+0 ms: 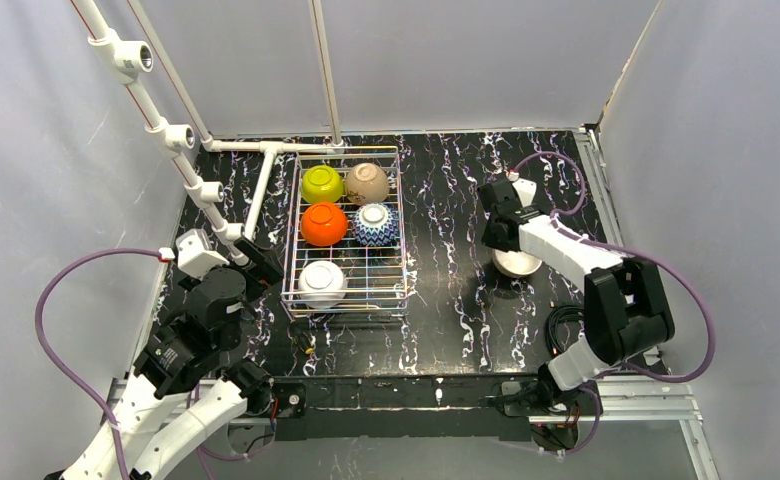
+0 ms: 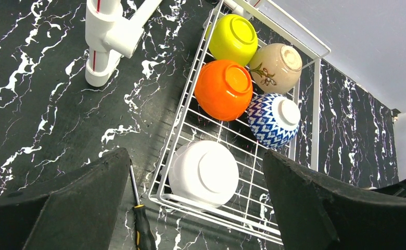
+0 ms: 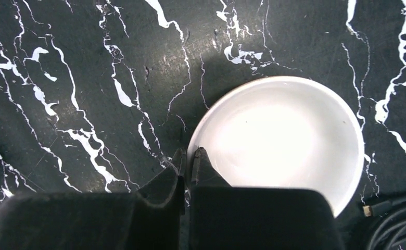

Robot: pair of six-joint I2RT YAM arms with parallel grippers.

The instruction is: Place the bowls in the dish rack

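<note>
Almost loaded: at lower left of the overhead view, the left gripper (image 2: 195, 155) hangs with its fingers spread wide and nothing between them. It is above a small screwdriver (image 2: 141, 226) that lies on the black marbled table (image 1: 446, 330), just outside the near corner of the dish rack (image 1: 346, 313). Right of centre, the right gripper (image 3: 189, 153) pinches the rim of the sixth bowl (image 3: 279, 140), one finger inside and one outside. That bowl stands upright on the table, well apart from the rack. Inside the rack five bowls sit upside down. A white bowl (image 1: 322, 282) is in the near row, with the cell at its right free. An orange bowl (image 1: 323, 223) and a blue-and-white patterned bowl (image 1: 376, 224) fill the middle. A lime-yellow bowl (image 1: 321, 183) and a flowered beige bowl (image 1: 367, 182) are at the top. The sixth bowl looks like glazed ceramic: stiff, slick and likely breakable. A one-sided rim hold wants to be deep and firm, and the bowl will probably hang tilted when lifted.
</note>
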